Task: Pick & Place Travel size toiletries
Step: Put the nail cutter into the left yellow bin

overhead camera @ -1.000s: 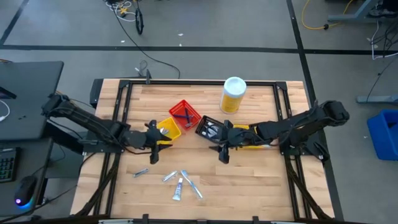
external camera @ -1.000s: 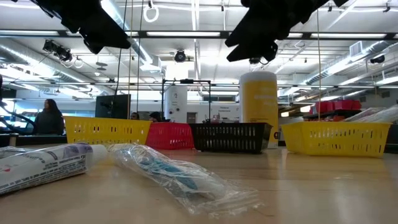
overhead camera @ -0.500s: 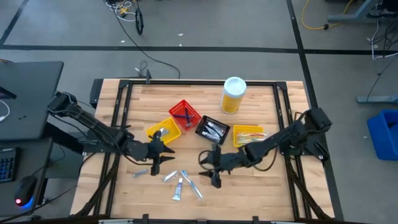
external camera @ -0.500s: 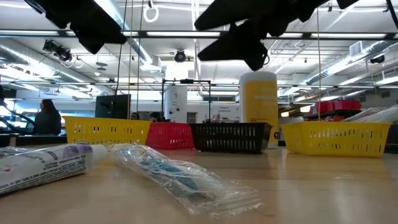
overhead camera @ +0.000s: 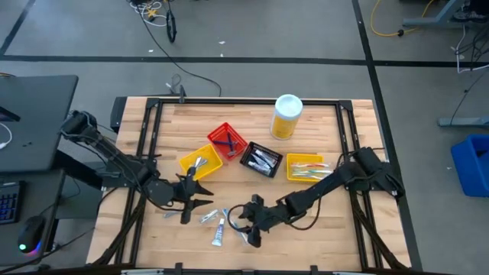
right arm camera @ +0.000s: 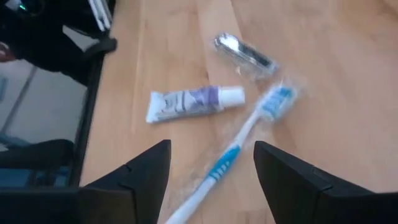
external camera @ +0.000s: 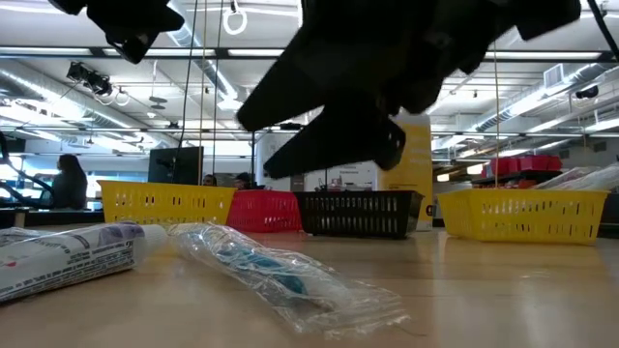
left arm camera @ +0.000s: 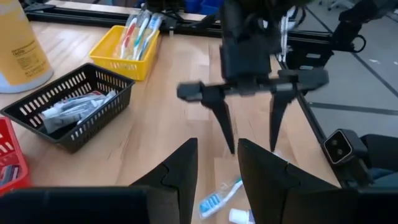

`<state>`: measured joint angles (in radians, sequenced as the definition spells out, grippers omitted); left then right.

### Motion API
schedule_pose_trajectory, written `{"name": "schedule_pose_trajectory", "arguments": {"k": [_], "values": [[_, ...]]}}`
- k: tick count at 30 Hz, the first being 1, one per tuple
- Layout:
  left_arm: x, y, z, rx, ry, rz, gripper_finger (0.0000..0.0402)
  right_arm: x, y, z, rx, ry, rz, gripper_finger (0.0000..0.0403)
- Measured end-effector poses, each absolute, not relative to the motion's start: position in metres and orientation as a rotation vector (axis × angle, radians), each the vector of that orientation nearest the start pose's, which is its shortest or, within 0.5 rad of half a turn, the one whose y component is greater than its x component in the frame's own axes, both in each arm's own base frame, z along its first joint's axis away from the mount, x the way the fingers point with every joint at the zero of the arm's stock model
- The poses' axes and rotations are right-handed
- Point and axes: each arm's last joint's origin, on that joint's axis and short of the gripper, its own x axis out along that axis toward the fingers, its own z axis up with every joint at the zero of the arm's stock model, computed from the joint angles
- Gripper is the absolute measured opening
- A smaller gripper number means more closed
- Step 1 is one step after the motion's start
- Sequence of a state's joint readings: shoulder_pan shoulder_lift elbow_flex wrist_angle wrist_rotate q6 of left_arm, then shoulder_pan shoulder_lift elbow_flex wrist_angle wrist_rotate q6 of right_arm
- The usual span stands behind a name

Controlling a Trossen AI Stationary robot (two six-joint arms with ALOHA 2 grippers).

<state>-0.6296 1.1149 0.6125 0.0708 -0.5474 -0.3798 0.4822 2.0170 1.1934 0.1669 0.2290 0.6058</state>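
Where print blurs: purple-marked toothpaste tube (right arm camera: pixel 194 101); unreadable

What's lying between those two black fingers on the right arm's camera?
A wrapped blue-and-white toothbrush lies on the wood between the open right gripper's fingers, seen in the right wrist view. A small white tube sits just beyond.

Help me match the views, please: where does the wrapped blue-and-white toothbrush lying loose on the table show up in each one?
High view: toothbrush near the front edge, at the right gripper.
Low view: foreground, in clear wrap.
Left wrist view: between the fingers.
Right wrist view: centre.
Shared landmark: white tube beside it.
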Motion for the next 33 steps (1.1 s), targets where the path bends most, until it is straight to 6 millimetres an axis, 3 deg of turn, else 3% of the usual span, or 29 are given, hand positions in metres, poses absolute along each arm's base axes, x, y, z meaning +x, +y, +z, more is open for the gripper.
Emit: {"name": "schedule_pose_trajectory", "arguments": {"k": [8,19,27,33], "values": [[0.193,-0.128,0.236,-0.115,0.357,0.006,0.0122,0.378,0.197,0.104,0.335,0.662,-0.042,0.0241],[0.193,-0.127,0.237,-0.098,0.352,0.023,0.0122,0.384,0.197,0.105,0.315,0.590,-0.017,0.0227],[0.193,-0.127,0.236,-0.096,0.353,0.023,0.0122,0.386,0.192,0.091,0.299,0.621,-0.040,0.0227],[0.193,-0.127,0.236,-0.095,0.354,0.023,0.0122,0.386,0.191,0.086,0.229,0.638,-0.038,0.0193]]}}
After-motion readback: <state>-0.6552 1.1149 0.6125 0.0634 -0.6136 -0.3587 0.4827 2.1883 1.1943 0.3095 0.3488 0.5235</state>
